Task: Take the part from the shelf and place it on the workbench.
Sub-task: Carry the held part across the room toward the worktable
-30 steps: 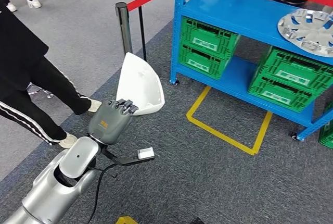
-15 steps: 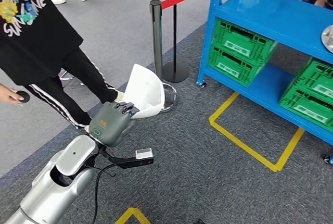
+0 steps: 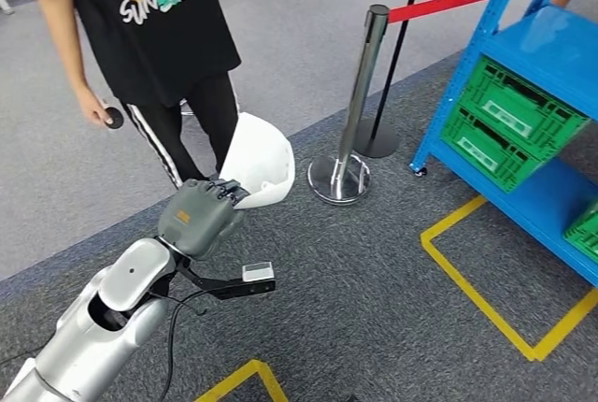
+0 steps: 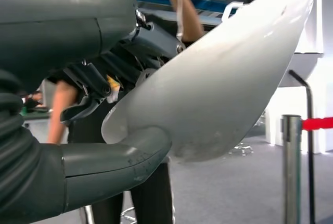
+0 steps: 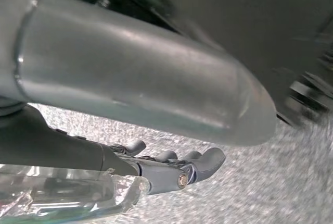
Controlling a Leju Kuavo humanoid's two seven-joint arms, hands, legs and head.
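A person in a black printed T-shirt (image 3: pixel 151 23) now stands just beyond the left hand (image 3: pixel 199 217), where a second ago only legs showed at the left edge; the whole view has swung left, so the robot is turning away from the blue shelf (image 3: pixel 543 103) with its green crates (image 3: pixel 509 122), and the carry looks under way. The left hand's fingers (image 4: pixel 114 161) are clamped on the white curved part (image 3: pixel 260 161), held out over the grey carpet. The person and the chrome stanchion (image 3: pixel 358 93) with its red belt stand in the path. The right hand (image 5: pixel 173 169) hangs low, fingers loosely curled, holding nothing
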